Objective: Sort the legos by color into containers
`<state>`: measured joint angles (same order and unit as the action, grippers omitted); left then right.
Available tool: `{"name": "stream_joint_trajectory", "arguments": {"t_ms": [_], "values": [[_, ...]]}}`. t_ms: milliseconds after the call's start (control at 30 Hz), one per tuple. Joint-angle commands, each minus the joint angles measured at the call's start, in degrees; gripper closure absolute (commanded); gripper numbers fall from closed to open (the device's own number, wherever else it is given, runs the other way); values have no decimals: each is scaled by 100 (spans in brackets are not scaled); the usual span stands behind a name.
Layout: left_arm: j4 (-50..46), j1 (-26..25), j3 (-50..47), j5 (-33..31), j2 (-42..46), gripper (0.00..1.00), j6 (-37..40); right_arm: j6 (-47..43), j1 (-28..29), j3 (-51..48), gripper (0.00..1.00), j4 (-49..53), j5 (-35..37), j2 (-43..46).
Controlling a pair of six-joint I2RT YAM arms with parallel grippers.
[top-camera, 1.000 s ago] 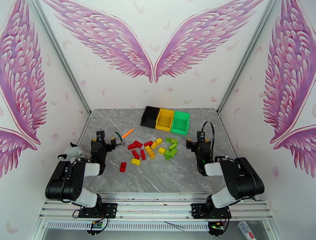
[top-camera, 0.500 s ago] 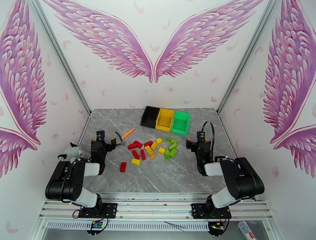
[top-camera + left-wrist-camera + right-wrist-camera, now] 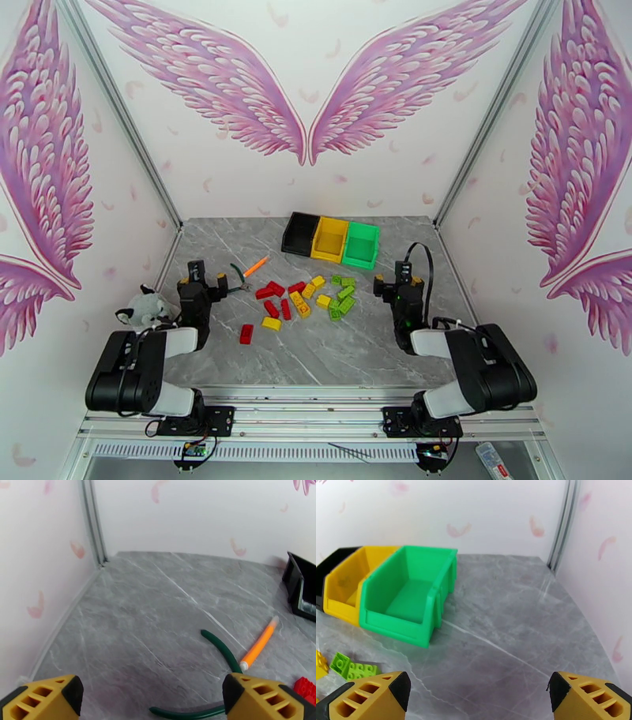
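Top external view: we read the desk (image 3: 316, 359) from its left edge to its right. No brick lies in a bin, so we judge the sorting not yet begun.
Left edge: a grey plush toy (image 3: 144, 308) sits against the wall, just beside the left arm.
Left gripper (image 3: 203, 274): jaws spread wide with nothing between them. It sits low near the pliers (image 3: 251, 268), whose green handles lie just ahead in the left wrist view.
Legos: one loose pile at mid-desk, with red legos (image 3: 272, 296) leftmost, yellow legos (image 3: 304, 298) in the middle and green legos (image 3: 341, 296) rightmost. A lone red brick (image 3: 246, 333) lies apart, nearer the arms.
Containers: black bin (image 3: 300, 233), yellow bin (image 3: 329, 238) and green bin (image 3: 362, 243) touch in a row behind the pile.
Right gripper (image 3: 399, 280): jaws wide apart and empty, near the green legos.
Step in hand: the first pick, we judge.
Next move: we think the right gripper must swing left and drop its jaws over one green brick, while the left goes for red, skirting the pliers.
Room: there is bare desk before the pile and right of the bins. The side walls stand close, and the bricks crowd each other.
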<state>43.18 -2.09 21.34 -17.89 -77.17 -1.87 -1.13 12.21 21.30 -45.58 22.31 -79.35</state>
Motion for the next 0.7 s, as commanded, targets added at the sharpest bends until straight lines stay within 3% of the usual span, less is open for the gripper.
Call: {"name": "stream_joint_trajectory", "arguments": {"t_ms": [0,33,100,233,267,333,400,467,667], "values": [[-720,-278,89,-876,893,1,-166,177,254,240,1,791,1029,811],[-1029,-321,172,-868,1120,1,-263,405,270,255,1,1016,988,1037],[-1897,-379,471,-878,1631,1,-661,1391,268,609,1,2396,880,1686],[-3372,-406,1157,-639,2273,1,-1718,2956,242,1267,1,4238,706,2211],[-3590,-415,1269,-451,2384,1,-2001,3115,169,1412,1,4621,163,2352],[-3689,-406,1329,-1,2548,1,-2541,2864,167,1560,1,4816,-746,2519],[-3696,-392,1339,513,2637,1,-3243,2881,170,1693,1,5094,-1162,2550],[-3502,-447,1380,1149,2544,1,-3564,2878,202,1846,7,5390,-1409,2389],[-4065,-1485,2052,1496,1811,1,-3211,2653,725,2498,11,5714,-1971,1248]]}}
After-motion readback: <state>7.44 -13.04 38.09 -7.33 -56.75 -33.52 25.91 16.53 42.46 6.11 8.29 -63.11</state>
